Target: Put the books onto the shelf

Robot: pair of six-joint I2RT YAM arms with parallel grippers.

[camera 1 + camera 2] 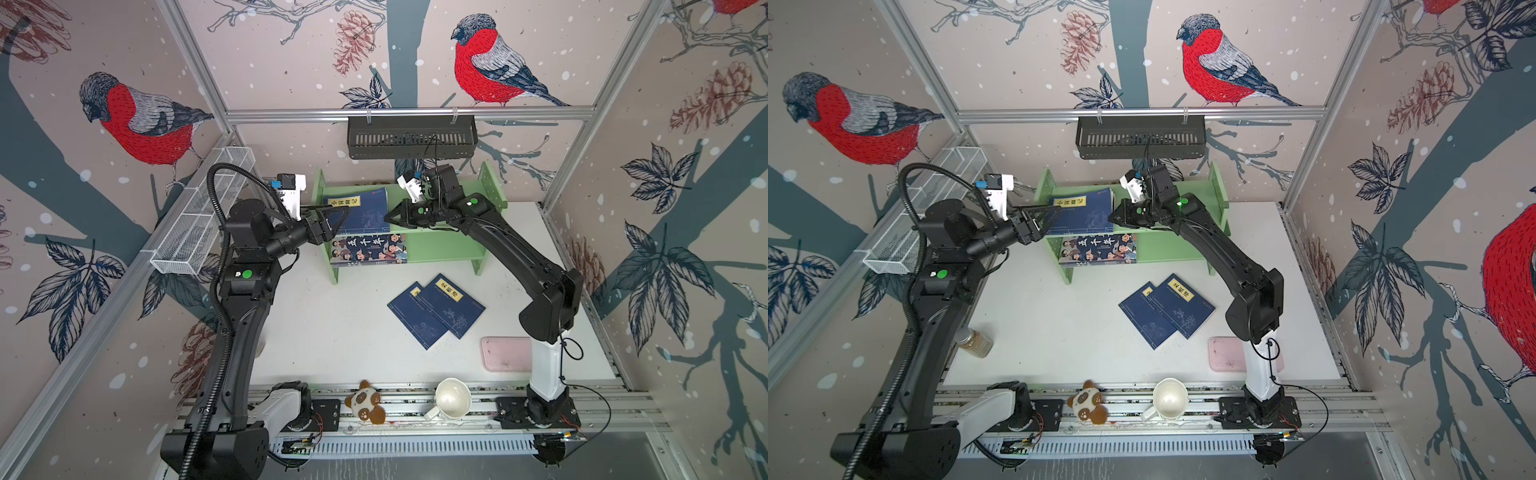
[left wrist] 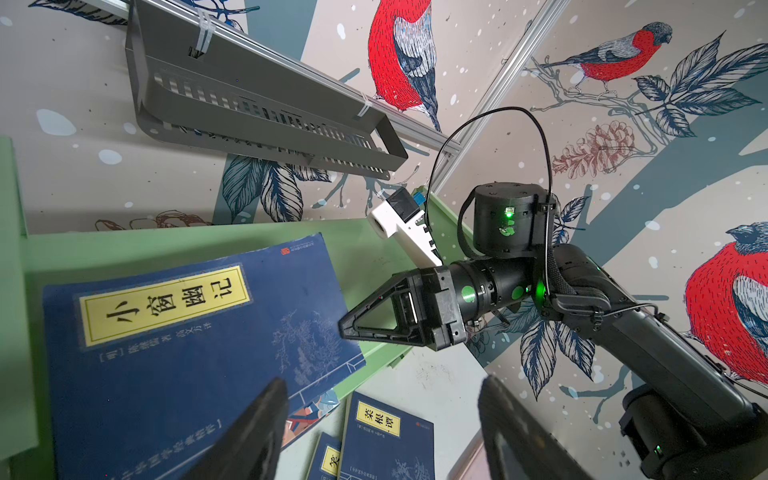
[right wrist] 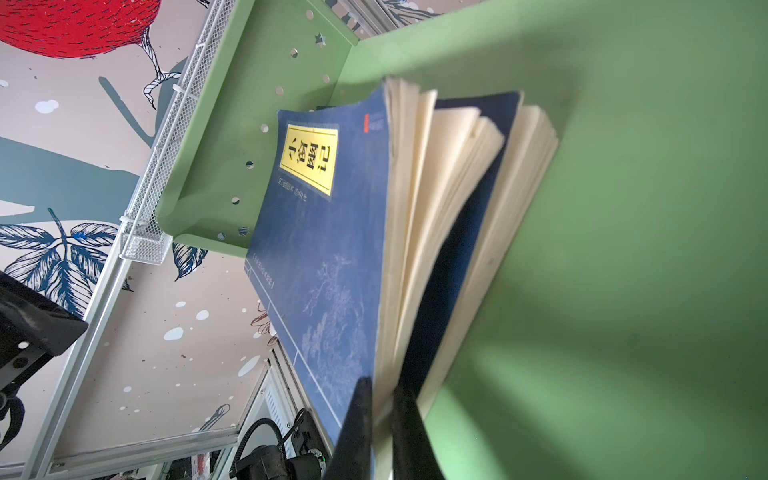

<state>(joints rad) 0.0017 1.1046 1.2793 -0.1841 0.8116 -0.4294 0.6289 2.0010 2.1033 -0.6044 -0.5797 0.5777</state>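
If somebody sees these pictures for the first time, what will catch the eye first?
First the big red-breasted birds printed on the walls all around. Then the light green shelf at the back of the white table: the right claw pinches the edge of a navy book on its top tier, with the open left claw at the book's other side. Two more navy books lie overlapping on the table in front.

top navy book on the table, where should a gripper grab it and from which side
Likely its free long edge on the right, approached from that side. The top navy book lies flat, cover up, and its other long edge overlaps the second navy book, while the right edge borders bare table.
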